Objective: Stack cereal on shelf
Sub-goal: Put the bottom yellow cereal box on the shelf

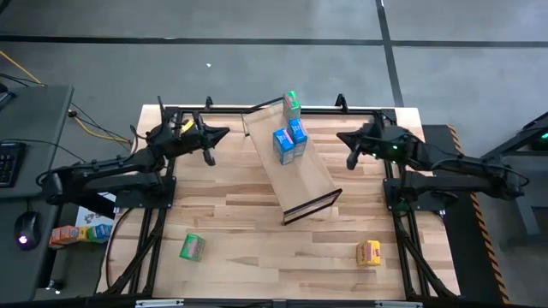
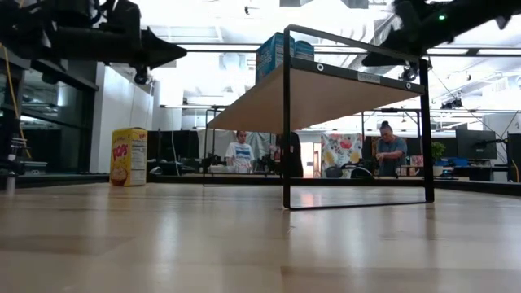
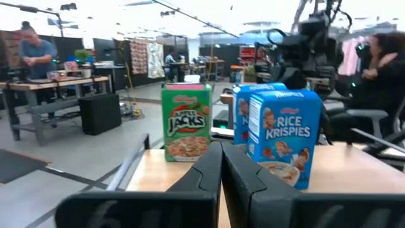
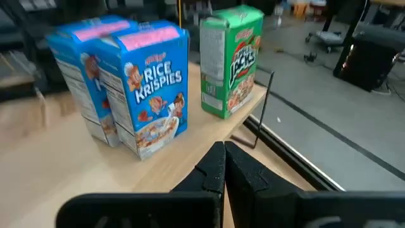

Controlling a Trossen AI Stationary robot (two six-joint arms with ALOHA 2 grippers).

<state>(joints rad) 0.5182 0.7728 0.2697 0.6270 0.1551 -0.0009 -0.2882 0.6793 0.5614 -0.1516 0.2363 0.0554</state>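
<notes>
Three cereal boxes [image 1: 289,137] on shelf [image 1: 300,175]

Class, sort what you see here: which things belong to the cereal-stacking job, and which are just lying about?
Job: shelf; two blue boxes and green box on it; green box and yellow box on the table.

Lying about: small cereal boxes, computer mouse, keyboard, beside the table.

Colours and prints of the boxes, shelf and arms

Two blue boxes [image 4: 155,85] [image 4: 85,79] with pink tops and white lettering are seen on the light-wood shelf [image 1: 300,171], beside a green box [image 4: 231,60] printed in red. A second green box [image 1: 192,247] and a yellow box [image 1: 369,252] with red marks are seen on the pale striped tabletop [image 1: 265,231]. The shelf frame [image 2: 358,122] and both arms are dark.
</notes>
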